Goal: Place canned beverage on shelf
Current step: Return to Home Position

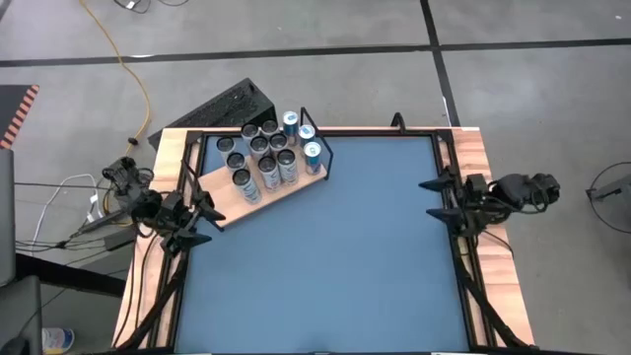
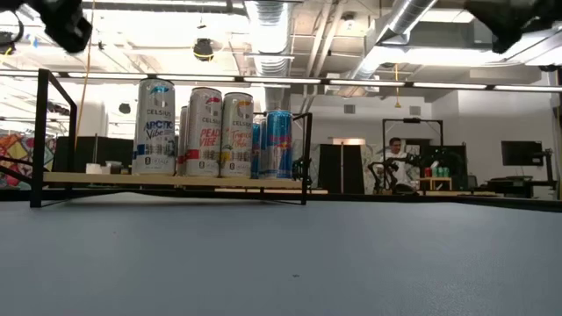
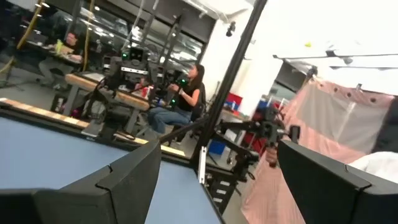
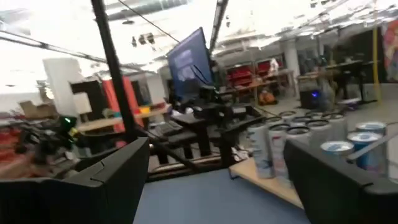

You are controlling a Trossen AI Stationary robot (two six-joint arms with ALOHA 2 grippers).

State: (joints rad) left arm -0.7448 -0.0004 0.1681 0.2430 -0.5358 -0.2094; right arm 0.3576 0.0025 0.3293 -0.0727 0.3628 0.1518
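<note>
High view: shelf [image 1: 219, 197] at far left of table [image 1: 345, 256], cans [image 1: 266, 153] clustered on it. Left gripper [image 1: 195, 219] at left edge, just beside shelf's near end; right gripper [image 1: 440, 198] at right edge, well apart.
Low view: cans upright, close together on shelf.
Left wrist view: fingers [image 3: 118, 180] spread, nothing held.
Right wrist view: fingers [image 4: 106, 177] likewise spread, empty.
Homing: lift left gripper clear of shelf, no swing toward cans.

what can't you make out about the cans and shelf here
Rear cans: hidden behind the front cans in the low view.
Brand labels: high view shows them too small to read; right wrist view blurs them.
Shelf top: edge-on in the low view.
Left arm, right arm: cut off by the low view's top edge.
</note>
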